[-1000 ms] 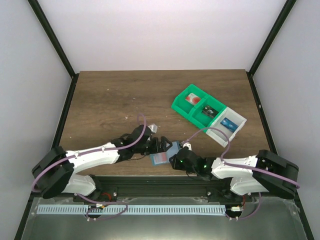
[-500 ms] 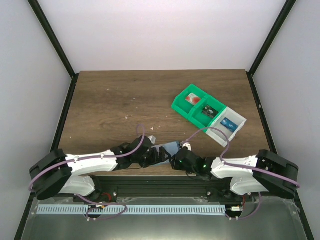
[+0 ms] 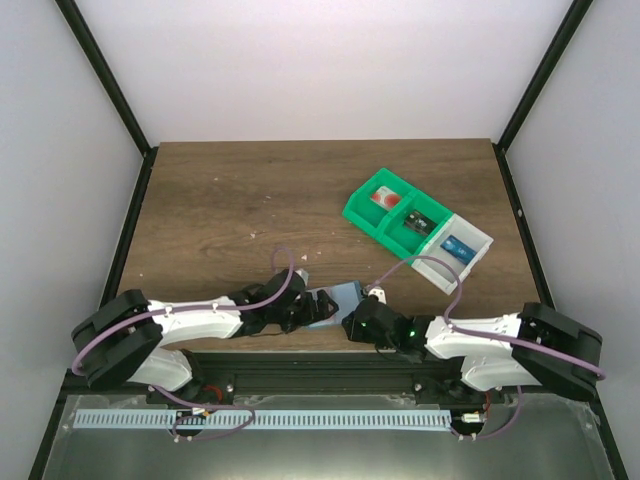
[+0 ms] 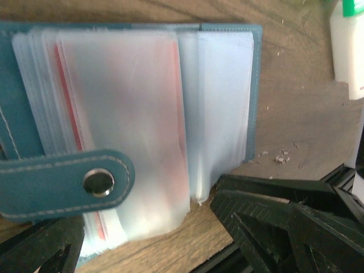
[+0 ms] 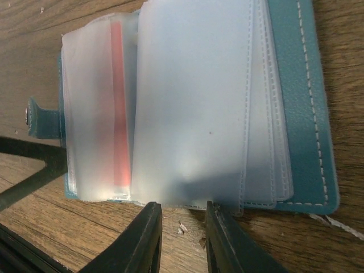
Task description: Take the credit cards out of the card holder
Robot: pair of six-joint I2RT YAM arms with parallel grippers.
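Teal card holder [image 3: 330, 300] lies open near the front edge of the counter [image 3: 220, 200], long axis left to right, clear sleeves [image 5: 193, 102] up, between a wide left claw [image 4: 142, 203] and a narrow, empty right claw [image 5: 182, 213]. Pinning the holder and pinching only the red-edged credit card [image 5: 116, 108], not its sleeve, looks surest.

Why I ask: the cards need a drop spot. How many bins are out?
2: a green bin right of centre in the top view, and a white bin touching its nearer right end. Nothing suggests hidden ones.
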